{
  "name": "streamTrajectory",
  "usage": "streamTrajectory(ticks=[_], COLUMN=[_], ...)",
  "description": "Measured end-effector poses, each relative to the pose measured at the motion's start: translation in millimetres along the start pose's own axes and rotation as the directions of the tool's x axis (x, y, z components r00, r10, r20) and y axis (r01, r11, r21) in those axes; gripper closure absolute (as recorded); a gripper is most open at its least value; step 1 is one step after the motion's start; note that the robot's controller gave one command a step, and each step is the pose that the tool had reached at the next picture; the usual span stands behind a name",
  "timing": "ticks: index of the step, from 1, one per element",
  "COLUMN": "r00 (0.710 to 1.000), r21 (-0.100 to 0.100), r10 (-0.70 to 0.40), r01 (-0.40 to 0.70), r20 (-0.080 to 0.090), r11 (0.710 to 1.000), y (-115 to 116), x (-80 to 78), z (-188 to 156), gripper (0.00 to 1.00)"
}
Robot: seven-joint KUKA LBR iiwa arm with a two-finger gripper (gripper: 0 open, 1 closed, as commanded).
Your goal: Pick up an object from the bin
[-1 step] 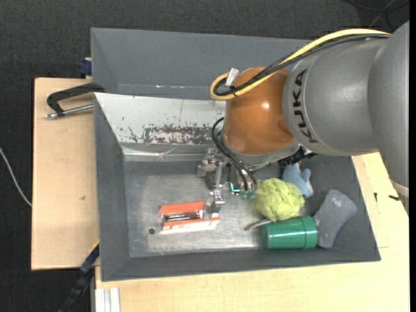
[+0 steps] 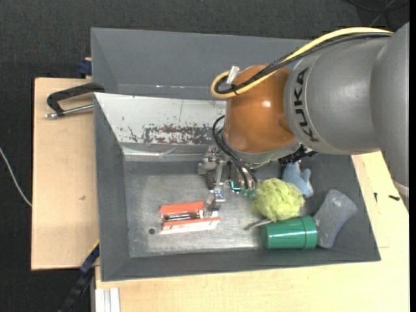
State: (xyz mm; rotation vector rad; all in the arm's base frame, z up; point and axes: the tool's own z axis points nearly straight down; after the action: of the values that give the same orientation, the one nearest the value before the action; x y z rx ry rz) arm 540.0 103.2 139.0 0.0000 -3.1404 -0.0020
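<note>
My gripper (image 2: 212,203) hangs low over the middle of the bin floor, its fingertip just above the right end of an orange and white flat box (image 2: 188,217). The box lies flat on the floor, left of centre near the front. Nothing shows between the fingers. Just right of the gripper sits a yellow-green fuzzy ball (image 2: 279,198). In front of that ball a green cylinder (image 2: 289,233) lies on its side.
A grey sponge-like block (image 2: 335,216) leans in the right front corner. A light blue soft toy (image 2: 298,177) peeks out behind the fuzzy ball. The arm with its orange cover fills the upper right of the bin.
</note>
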Motion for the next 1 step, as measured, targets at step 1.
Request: streamTrajectory(ticks=[1], r00=[0.953], r21=[-0.003], r10=[-0.303], r01=[0.303], r20=[0.003], r11=[0.953], y=[2.6], x=[16.8], z=[63.4], gripper=[1.0])
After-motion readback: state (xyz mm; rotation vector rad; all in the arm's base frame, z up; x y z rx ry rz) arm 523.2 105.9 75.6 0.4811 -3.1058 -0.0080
